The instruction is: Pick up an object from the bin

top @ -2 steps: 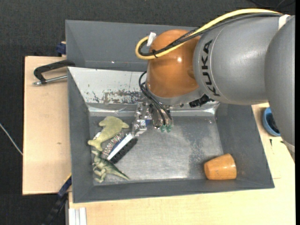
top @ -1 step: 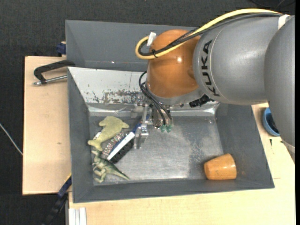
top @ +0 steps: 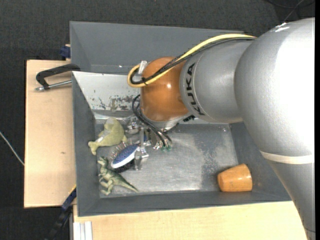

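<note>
My gripper is low in the bin's left half, under the arm's orange cover. A blue and white oval thing lies right at its lower left, touching or nearly touching it. A pale yellow-green soft figure lies just left of the gripper against the bin's left wall. A green toy dinosaur lies in the front left corner, below the blue oval thing.
An orange rounded block sits alone near the bin's front right corner. The arm and its orange cover hang over the back middle of the bin and hide what lies beneath.
</note>
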Controlling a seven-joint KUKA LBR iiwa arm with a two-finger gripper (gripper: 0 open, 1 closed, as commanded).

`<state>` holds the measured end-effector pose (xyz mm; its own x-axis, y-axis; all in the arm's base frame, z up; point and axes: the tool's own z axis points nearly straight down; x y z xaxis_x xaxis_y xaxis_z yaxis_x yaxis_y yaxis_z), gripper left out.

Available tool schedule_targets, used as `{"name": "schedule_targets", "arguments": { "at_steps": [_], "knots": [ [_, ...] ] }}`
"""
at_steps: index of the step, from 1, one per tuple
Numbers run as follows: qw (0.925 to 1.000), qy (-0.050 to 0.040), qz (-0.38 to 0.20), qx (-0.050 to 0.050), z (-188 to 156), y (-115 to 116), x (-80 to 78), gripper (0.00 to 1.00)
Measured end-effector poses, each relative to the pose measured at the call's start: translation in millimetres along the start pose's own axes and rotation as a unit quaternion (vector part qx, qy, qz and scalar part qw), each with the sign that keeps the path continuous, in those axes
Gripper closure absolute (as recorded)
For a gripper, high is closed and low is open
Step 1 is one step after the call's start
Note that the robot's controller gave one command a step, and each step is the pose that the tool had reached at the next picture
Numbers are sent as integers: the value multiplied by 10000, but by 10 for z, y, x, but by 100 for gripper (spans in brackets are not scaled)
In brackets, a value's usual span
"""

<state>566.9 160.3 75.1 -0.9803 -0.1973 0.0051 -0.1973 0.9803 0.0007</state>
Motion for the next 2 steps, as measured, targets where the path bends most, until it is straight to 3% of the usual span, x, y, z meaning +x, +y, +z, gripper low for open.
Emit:
{"name": "schedule_targets", "arguments": {
  "at_steps": [1,2],
  "knots": [
    [10000,-32,2,-11,-35,8,-18,100],
    [9952,-84,980,-3,-1334,-505,-163,100]
  ]
}}
